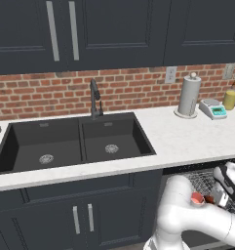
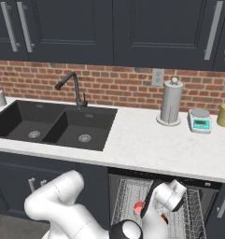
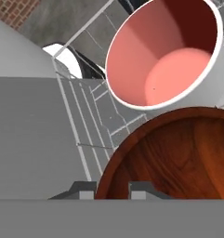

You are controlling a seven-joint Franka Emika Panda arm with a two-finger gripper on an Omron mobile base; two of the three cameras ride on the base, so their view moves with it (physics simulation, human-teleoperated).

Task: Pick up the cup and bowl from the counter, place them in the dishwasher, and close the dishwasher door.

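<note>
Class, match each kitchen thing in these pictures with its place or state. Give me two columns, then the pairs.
Things:
1. cup
2. bowl
3. paper towel roll
4. faucet

Places or states:
A. upright on the counter, by the brick wall
B. behind the black sink
C. in the dishwasher rack, pink inside showing
D. glossy brown, right at the tool tips

Pairs: 1-C, 2-D, 3-A, 4-B

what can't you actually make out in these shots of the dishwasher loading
- Bowl: hand view cuts it off at the right and bottom edges; in the right base view the wrist covers nearly all of it.
- Claw: just the tips show, beside the bowl's rim; whether they pinch it is unclear.
- Cup: the arm may cover its lower part in the left base view.
- Dishwasher: the arm hides much of the rack, so what the cup rests on is unseen.
</note>
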